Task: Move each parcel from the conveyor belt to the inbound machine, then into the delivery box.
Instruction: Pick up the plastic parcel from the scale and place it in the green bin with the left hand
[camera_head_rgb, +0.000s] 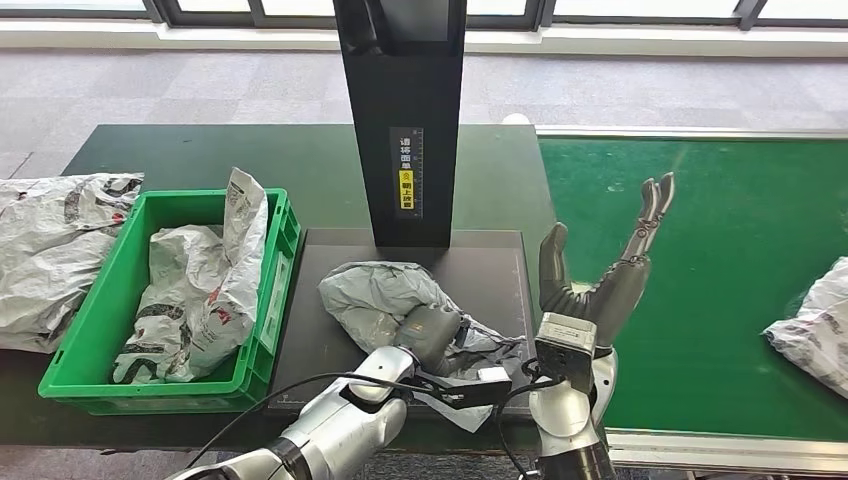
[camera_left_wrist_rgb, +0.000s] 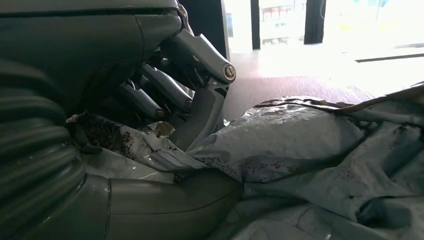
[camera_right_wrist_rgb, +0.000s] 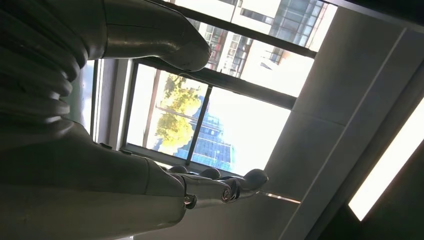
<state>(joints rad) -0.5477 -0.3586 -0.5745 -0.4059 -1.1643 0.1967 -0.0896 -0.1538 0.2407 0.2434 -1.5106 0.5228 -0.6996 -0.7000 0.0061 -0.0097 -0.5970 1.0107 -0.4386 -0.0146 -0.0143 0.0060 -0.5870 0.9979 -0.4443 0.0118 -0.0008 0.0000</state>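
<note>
The belt (camera_head_rgb: 700, 260) runs green along the right, with one grey parcel waiting (camera_head_rgb: 812, 325) at its far right edge, and the dark bench (camera_head_rgb: 200, 155) carries the machine (camera_head_rgb: 405, 110), a black column over a flat plate (camera_head_rgb: 490, 270), with the green box (camera_head_rgb: 262, 300) just beside it to the left (it already holds crumpled bags). The step in hand looks like the second leg: a grey parcel (camera_head_rgb: 375, 290) lies on the plate below the column, and the left hand (camera_head_rgb: 430, 335) rests on its near end, fingers (camera_left_wrist_rgb: 165, 90) curled into the crumpled film, so it reads as gripping the bag. The right hand (camera_head_rgb: 610, 270) stands raised between plate and belt, fingers spread and holding nothing. The next move, as I judge it, calls for a firm hold on the slack film, a lift clear of the plate, then a carry leftward over the box wall before letting go; loose plastic may sag or snag on the rim.
</note>
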